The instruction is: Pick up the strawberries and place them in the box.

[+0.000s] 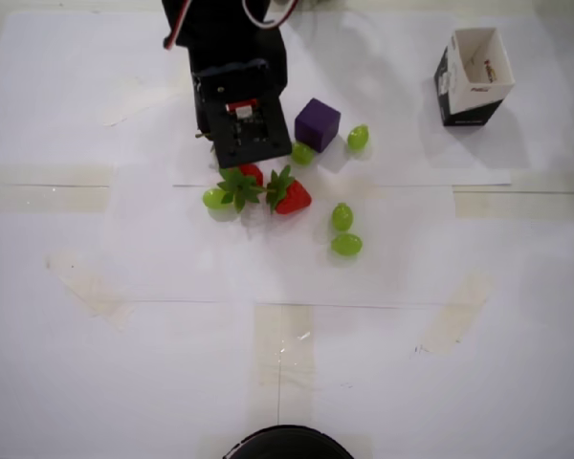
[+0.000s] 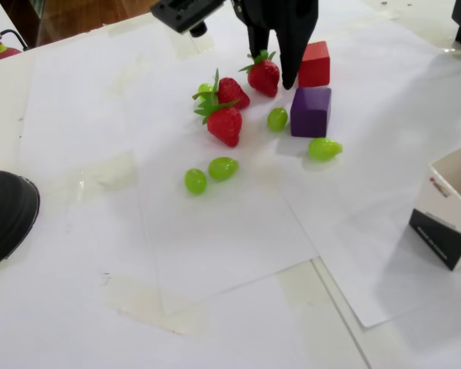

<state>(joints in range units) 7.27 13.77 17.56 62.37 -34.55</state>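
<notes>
Arm (image 1: 237, 96) covers 1 strawberry; 2 strawberries (image 1: 268, 189) visible below; box (image 1: 472, 78) far right.
</notes>
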